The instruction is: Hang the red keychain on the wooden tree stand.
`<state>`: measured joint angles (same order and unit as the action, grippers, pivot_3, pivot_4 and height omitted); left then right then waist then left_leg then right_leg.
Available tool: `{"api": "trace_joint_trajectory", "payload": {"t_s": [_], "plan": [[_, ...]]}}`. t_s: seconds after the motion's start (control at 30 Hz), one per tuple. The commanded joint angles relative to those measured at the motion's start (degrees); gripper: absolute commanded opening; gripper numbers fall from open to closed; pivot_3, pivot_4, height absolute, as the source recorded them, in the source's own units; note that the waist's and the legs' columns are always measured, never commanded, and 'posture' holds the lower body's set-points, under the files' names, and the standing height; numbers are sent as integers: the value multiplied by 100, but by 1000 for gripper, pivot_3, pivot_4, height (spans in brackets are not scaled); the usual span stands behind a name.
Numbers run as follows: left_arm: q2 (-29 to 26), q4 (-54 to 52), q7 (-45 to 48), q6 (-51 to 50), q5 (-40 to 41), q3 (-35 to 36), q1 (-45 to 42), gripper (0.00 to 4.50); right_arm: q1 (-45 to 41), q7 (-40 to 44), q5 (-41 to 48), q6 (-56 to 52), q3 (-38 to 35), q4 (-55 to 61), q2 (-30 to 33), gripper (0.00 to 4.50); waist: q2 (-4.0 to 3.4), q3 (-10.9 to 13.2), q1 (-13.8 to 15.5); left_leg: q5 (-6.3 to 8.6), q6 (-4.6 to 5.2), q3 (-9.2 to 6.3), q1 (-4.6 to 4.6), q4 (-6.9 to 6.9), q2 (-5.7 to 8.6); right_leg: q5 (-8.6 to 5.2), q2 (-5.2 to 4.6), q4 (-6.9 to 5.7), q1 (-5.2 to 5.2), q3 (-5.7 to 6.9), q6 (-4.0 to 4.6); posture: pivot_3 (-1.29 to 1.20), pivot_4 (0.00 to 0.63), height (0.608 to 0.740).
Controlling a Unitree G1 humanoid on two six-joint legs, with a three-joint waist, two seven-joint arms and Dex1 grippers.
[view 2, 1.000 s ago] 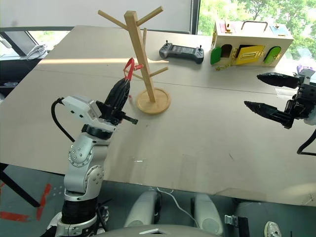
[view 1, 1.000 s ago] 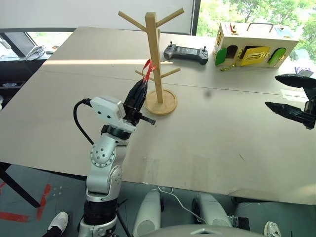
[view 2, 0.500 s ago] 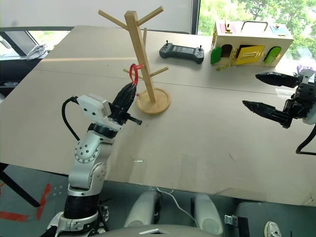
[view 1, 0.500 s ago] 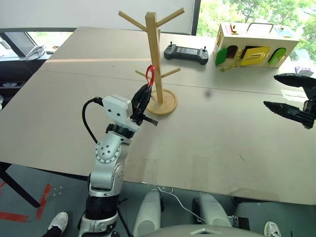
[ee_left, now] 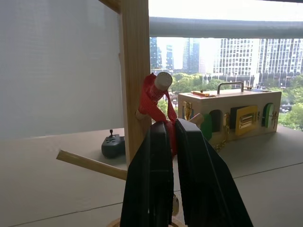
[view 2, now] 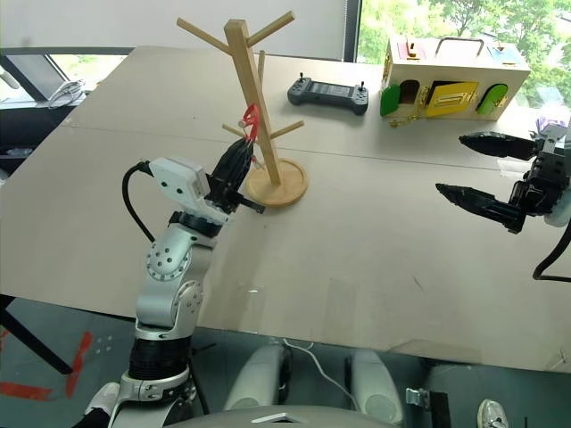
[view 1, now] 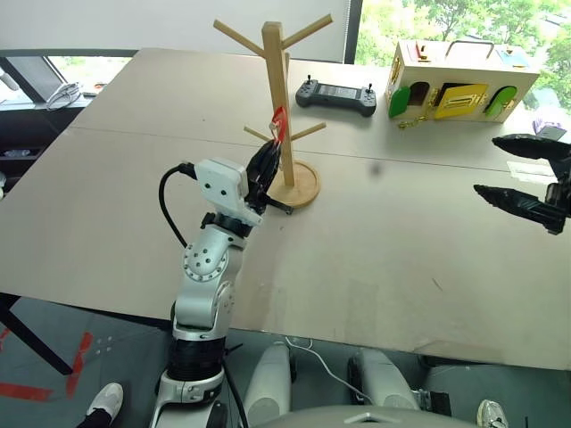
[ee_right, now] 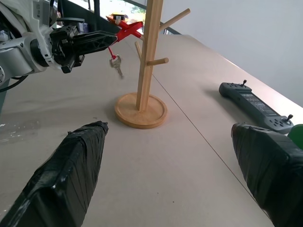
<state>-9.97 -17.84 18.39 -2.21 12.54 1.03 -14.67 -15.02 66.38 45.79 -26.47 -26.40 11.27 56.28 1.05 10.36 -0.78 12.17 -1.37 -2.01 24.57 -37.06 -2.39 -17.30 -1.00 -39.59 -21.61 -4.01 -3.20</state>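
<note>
The wooden tree stand [view 1: 278, 89] rises from its round base [view 1: 294, 185] in the middle of the table. My left gripper [view 1: 268, 159] is shut on the red keychain [view 1: 278, 120], holding it right beside the post at a low left peg. In the left wrist view, the red keychain [ee_left: 151, 101] wraps around a short peg [ee_left: 162, 81] whose tip pokes out above the strap. The small key [ee_right: 116, 65] dangles below the strap. My right gripper [view 1: 526, 174] stands open and holds nothing at the far right, well away from the stand.
A black handheld controller [view 1: 335, 96] lies behind the stand. A pale wooden box [view 1: 464, 80] with green and yellow doors sits at the back right. The table's [view 1: 384, 259] near edge runs just in front of my left arm.
My left gripper has carried the red keychain forward and to the right, from left of the stand up to its low peg. The right gripper has stayed put.
</note>
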Motion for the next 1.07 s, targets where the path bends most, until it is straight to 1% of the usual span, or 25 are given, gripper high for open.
{"api": "trace_joint_trajectory", "payload": {"t_s": [0.03,0.1,0.13,0.17,0.27,0.33,0.4,0.43,0.47,0.53,0.57,0.63,0.67,0.73,0.77,0.8,0.93,1.07], "plan": [[3,-109,-67,31,20,55,-54,50,-10,-27,111,15,-250,167,5,4500,0,0,2,0,0,0,0,0,0,0,0,0,0,0,0,0,150,740],[10,-63,-126,106,-46,104,-55,50,-4,-23,98,27,-239,157,-5,4500,0,0,1,0,0,0,0,0,0,0,0,0,0,0,0,0,150,740],[22,-46,-139,117,-29,131,-42,740,-2,-20,91,33,-233,150,-9,4500,0,0,1,0,0,0,0,0,0,0,0,0,0,0,0,0,150,740],[18,-33,-132,119,-7,141,-23,1040,-2,-17,87,35,-229,145,-12,4500,0,0,1,0,0,0,0,0,0,0,0,0,0,0,0,0,150,740],[27,8,-191,147,-14,174,99,2398,-14,-21,79,40,-215,135,-25,4500,0,0,1,0,0,0,0,0,0,0,0,0,0,0,0,0,150,740],[48,12,-288,74,-42,208,201,3579,-23,-76,58,72,-191,134,-90,4500,0,0,-1,0,0,-1,-1,0,0,0,0,0,0,0,0,0,150,740],[40,-30,-336,60,-66,221,295,4098,-32,-295,9,83,-156,139,-227,4500,1,-1,0,0,0,-1,0,0,0,0,0,0,0,0,0,0,150,740],[30,-5,-498,18,-200,273,369,4428,-29,-536,-118,166,-92,145,-396,4500,1,-1,-3,0,0,-2,-1,-1,0,0,0,0,1,1,0,0,150,740],[32,52,-626,11,-274,347,496,4428,-9,-853,-284,282,-2,148,-645,4500,4,-2,-11,0,0,-1,-1,-1,0,0,0,-1,2,0,0,0,150,740],[40,106,-774,-3,-352,421,637,4428,11,-1194,-487,409,84,164,-936,4500,0,0,-17,0,0,-1,-1,0,-1,0,1,-3,-1,-1,0,0,150,740],[36,318,-980,-18,-503,535,758,4428,97,-1794,-766,526,268,183,-1441,4500,1,-1,-11,0,0,-1,-1,-1,-1,0,1,-7,-2,-1,0,0,150,740],[40,637,-1138,83,-585,701,906,4428,259,-2716,-1290,927,556,168,-2360,4500,27,-26,-25,0,0,-5,-5,-1,-3,0,3,-7,0,2,0,0,150,740],[36,746,-1154,112,-584,742,935,4428,339,-2995,-1494,1058,654,169,-2664,4500,24,-24,-23,0,-1,-5,-11,8,-6,0,5,-7,0,2,0,0,150,740],[40,1044,-1208,196,-534,868,898,4428,499,-3727,-2122,1787,824,-118,-3493,4500,7,-14,-15,-1,-1,-2,2,8,-1,0,0,-12,-13,1,1,0,150,740],[28,1152,-1238,249,-566,894,883,4428,575,-3924,-2341,2248,863,-260,-3816,4500,8,-15,-6,-1,-1,1,6,6,1,0,-2,-16,-20,-3,0,0,150,740],[24,1242,-1251,306,-587,916,874,4428,658,-4083,-2489,2475,893,-407,-4049,4500,6,-16,1,-1,-2,-2,6,4,1,0,-2,-16,-19,1,0,0,150,740],[30,1623,-1257,513,-607,961,872,4428,885,-4433,-3214,3617,1103,-1174,-4499,4500,6,-17,11,0,-2,1,7,5,4,0,-6,-12,-17,1,1,0,150,740],[37,2010,-1285,678,-614,1011,774,4428,864,-4842,-3602,4324,1202,-1809,-4752,4500,3,-18,-24,-1,-3,2,-7,14,2,0,-2,-19,-16,-3,1,0,150,740]]}}
